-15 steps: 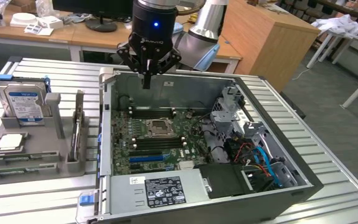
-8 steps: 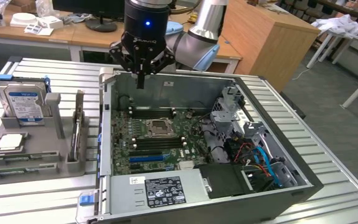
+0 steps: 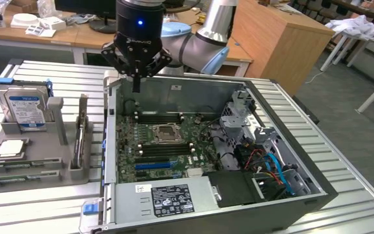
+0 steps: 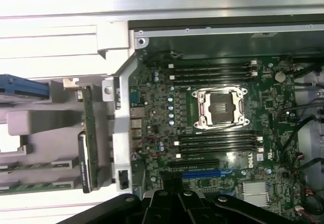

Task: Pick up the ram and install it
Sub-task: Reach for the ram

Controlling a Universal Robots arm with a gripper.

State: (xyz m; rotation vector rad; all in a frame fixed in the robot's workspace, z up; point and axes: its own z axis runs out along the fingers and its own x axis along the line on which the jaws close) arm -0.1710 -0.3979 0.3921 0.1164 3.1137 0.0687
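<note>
The gripper (image 3: pixel 137 88) points straight down, its thin fingers (image 3: pixel 136 82) clenched together on nothing. In the wrist view the gripper (image 4: pixel 178 206) shows as a dark mass above the board (image 4: pixel 167 113). In the exterior view it hangs from the arm (image 3: pixel 206 34) over the eleven o'clock corner of the open case (image 3: pixel 317 192); how far it is above the rim I cannot tell. The ram (image 3: pixel 82 127) is well apart from it, between seven and eight o'clock of the gripper. It stands on its long edge in a slot of the grey holder (image 3: pixel 44 170), outside the case and at the holder's near left. The wrist view shows the same: the ram (image 4: pixel 90 128) is a narrow green strip in the holder (image 4: pixel 30 123), at the lower left. Near nine o'clock of the gripper, the drive (image 3: pixel 23 108) stands upright at the holder's far end, and the chip (image 3: pixel 11 147) lies flat at six o'clock of the drive. Inside the case, the socket (image 3: pixel 167 132) sits at five o'clock of the gripper on the green board (image 3: pixel 132 146), between two banks of black slots (image 3: pixel 161 117). The wrist view shows the socket (image 4: pixel 220 107) and the slots (image 4: pixel 212 72) laid out likewise. The supply (image 3: pixel 174 197) lies at six o'clock of the socket, and red and blue cables (image 3: pixel 271 165) run at four o'clock. Case and holder rest on a slatted metal table (image 3: pixel 37 209).
</note>
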